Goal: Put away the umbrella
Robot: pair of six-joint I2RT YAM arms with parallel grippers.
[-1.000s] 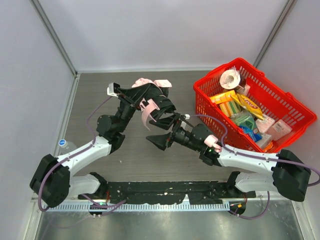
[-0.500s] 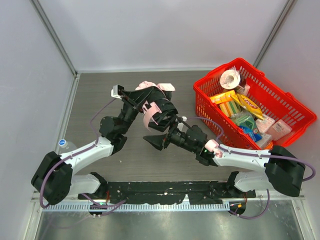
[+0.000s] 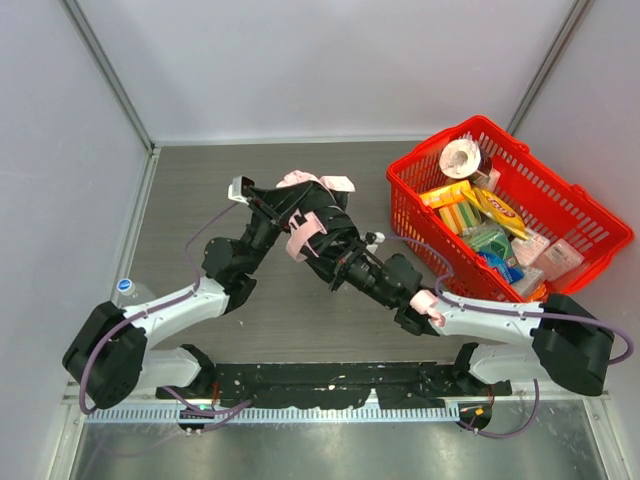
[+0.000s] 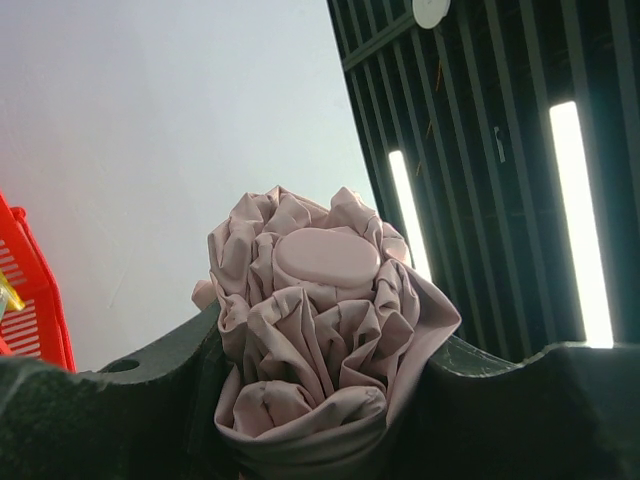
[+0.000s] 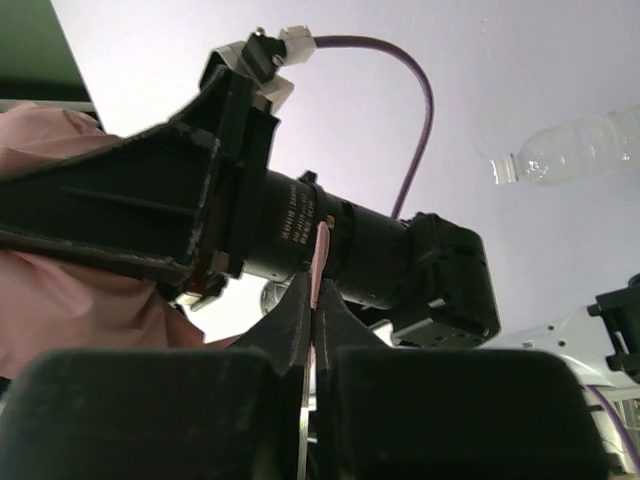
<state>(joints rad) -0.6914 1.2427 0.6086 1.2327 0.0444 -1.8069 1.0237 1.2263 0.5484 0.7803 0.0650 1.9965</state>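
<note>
Left gripper raised, jaws clamped apart; right gripper close beside it, jaws seemingly pinched tight.

No lettering is legible on anything here.

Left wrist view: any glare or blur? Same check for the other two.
Left wrist: ceiling lights blown out; umbrella sharp and evenly lit. Right wrist: right tool near-black and soft against the bright wall; bottle washed out. Top external: even light, no glare, sharp.
</note>
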